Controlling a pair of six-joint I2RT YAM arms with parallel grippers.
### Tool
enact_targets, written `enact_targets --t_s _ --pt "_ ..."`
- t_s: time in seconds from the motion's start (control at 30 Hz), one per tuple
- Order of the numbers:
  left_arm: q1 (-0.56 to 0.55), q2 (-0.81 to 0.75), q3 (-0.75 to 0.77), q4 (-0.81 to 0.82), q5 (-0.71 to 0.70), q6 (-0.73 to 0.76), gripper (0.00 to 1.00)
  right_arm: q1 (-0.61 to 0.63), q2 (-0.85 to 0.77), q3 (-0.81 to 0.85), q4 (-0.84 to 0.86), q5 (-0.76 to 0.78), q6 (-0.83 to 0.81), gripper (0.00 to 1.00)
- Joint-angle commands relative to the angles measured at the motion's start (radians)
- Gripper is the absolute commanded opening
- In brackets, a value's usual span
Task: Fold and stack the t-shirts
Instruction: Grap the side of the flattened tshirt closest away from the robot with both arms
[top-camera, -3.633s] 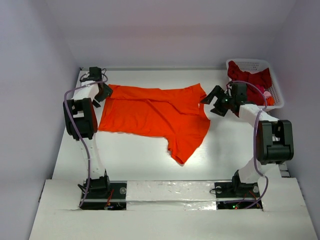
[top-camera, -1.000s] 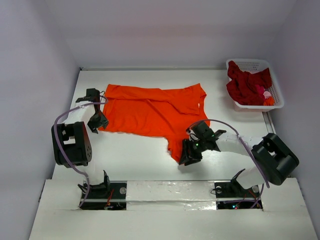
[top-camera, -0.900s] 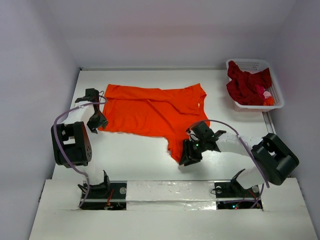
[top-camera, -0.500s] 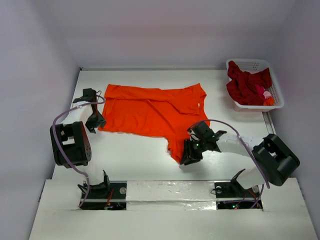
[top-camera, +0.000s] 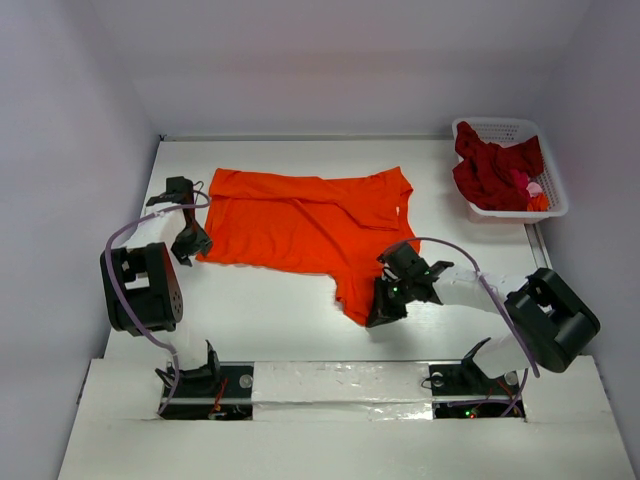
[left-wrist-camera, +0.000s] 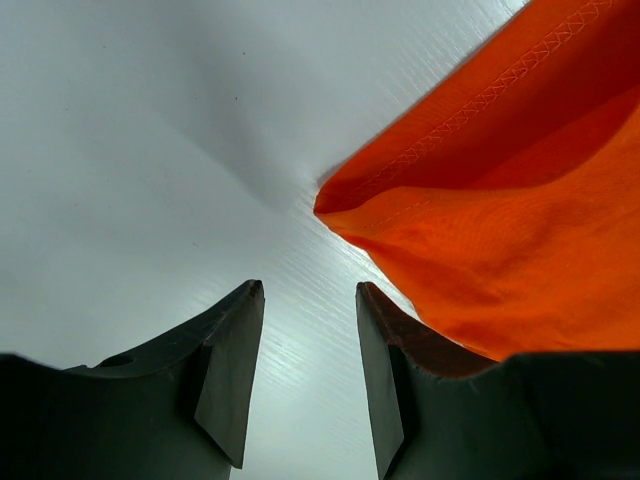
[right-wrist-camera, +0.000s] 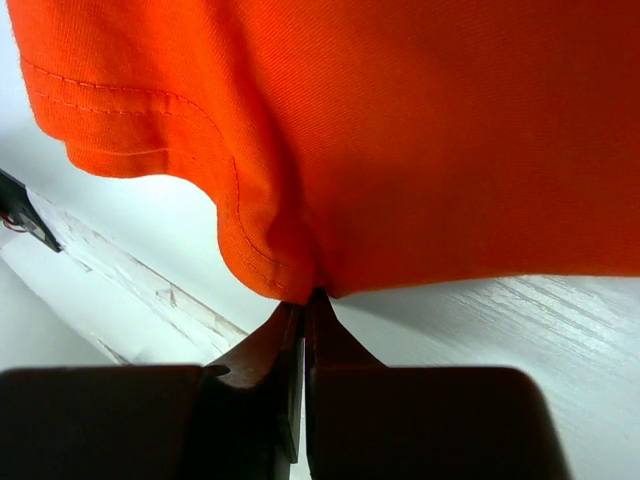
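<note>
**A:** Both arms have shifted. The right one swung from beside the basket (top-camera: 490, 124) to the near edge of the orange shirt (top-camera: 300, 220), and the left dropped from the far-left corner to the near-left one.

**B:** So the first fold is being set up. The shirt lies spread on the tabletop (top-camera: 270, 310), left of centre.

**A:** Yes. The right tool (right-wrist-camera: 305, 300) is clenched on the stitched hem at the near-right end. The left tool (left-wrist-camera: 308, 290) is released, with the corner just ahead of its spread fingers.

**B:** Next, I'd say, the left eases forward and pinches that corner, then both lift together.

**A:** The basket, far right, holds a dark red shirt (top-camera: 490, 165) and a pink one (top-camera: 528, 186), not yet folded.
</note>
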Motion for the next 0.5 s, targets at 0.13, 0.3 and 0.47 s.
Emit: enact_targets --t_s 0.13,0.3,0.47 --pt "0.004 0.029 0.026 0.012 -0.029 0.009 0.39 0.008 0.009 0.009 -0.012 0.045 -0.014 0.0" --pt "0.013 0.067 0.046 0.026 -0.042 0.009 0.42 0.008 0.002 0.008 -0.011 0.049 -0.012 0.0" --pt "0.024 0.081 0.075 0.05 -0.028 0.005 0.45 0.008 0.005 0.006 -0.006 0.042 -0.015 0.0"
